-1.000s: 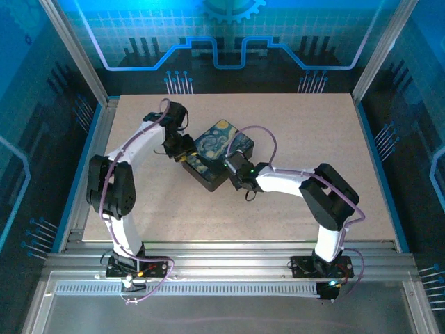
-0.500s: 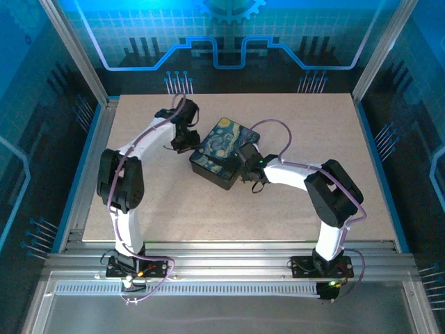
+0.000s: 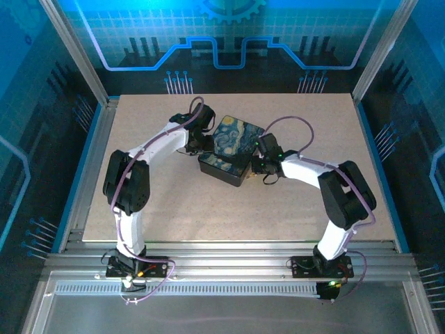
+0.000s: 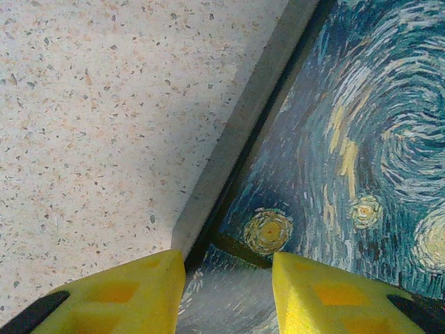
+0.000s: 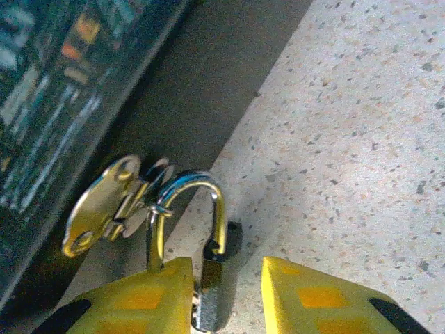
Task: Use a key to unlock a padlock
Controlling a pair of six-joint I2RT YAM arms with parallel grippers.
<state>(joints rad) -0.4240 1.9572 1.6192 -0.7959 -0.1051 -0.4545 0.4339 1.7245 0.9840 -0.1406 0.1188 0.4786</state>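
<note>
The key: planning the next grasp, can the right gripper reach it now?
Probably not directly: the yellow-fingered right gripper straddles the steel-shackled padlock; the key can't be made out between its fingers or beside the dark painted-lid box.

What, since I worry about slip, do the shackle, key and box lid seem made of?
Shackle: polished, steel-like metal, with mirror-bright highlights.
Key: can't be made out, so its material cannot be told.
Box lid: matte surface with a painted or printed swirl picture showing brushstrokes; the material beneath cannot be told.
</note>
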